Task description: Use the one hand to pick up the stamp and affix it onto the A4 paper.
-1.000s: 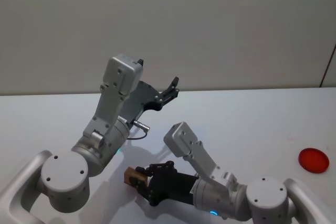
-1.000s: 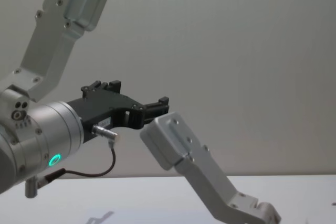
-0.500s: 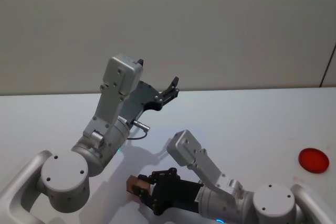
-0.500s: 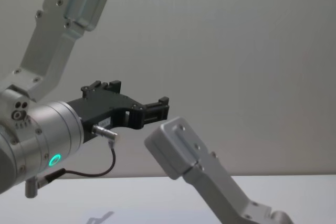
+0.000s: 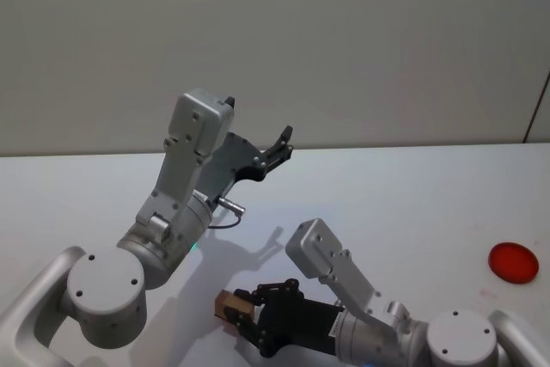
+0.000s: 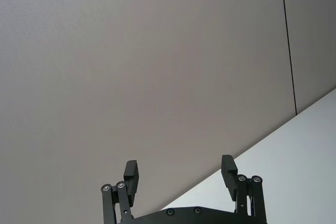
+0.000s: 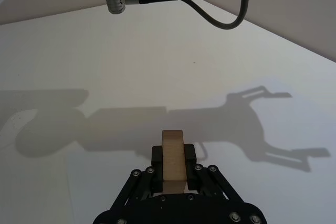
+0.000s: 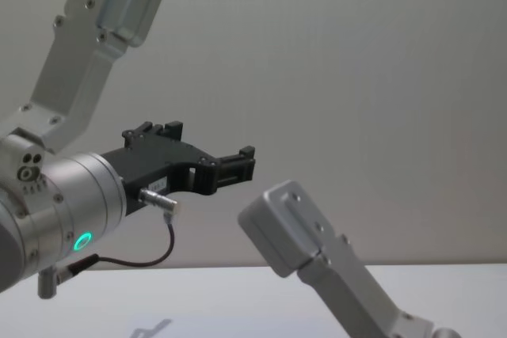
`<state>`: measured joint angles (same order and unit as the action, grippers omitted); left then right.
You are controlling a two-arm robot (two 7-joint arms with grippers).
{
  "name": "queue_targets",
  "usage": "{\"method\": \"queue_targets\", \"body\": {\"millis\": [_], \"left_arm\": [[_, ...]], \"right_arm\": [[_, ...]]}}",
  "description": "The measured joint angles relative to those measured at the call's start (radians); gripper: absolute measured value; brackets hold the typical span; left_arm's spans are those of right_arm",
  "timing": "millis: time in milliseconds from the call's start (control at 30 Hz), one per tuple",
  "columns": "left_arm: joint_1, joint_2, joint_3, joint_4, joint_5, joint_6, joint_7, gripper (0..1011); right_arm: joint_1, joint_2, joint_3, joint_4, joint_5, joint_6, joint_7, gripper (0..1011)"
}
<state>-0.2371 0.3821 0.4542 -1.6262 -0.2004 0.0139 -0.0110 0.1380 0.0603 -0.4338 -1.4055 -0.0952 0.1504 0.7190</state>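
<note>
Pinching the stamp (image 5: pixel 227 302) sidewise, right gripper (image 5: pixel 240 308) leaves its end free for pressing; left gripper (image 6: pixel 180 169) raised idle, spread wide.

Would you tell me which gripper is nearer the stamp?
Right: the right gripper is shut on the stamp, low near the robot; the left gripper hangs open, raised farther back.

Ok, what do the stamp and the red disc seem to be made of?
The stamp, clamped in the right hand, looks like bare wood: pale tan, matte, no sheen. The red disc may be plastic: even red, darker rim, but too far to tell.
</note>
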Motion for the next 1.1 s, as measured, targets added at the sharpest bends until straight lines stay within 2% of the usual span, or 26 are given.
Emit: {"method": "queue_targets", "body": {"millis": [500,1100], "left_arm": [[0.000,0.000,0.000,0.000,0.000,0.000,0.000,1001],[0.000,0.000,0.000,0.000,0.000,0.000,0.000,1001]], "right_arm": [[-0.007,0.013,-0.005,-0.002,0.011,-0.003,-0.006,229],[-0.007,0.020,-0.021,0.000,-0.002,0.013,-0.003,229]]}}
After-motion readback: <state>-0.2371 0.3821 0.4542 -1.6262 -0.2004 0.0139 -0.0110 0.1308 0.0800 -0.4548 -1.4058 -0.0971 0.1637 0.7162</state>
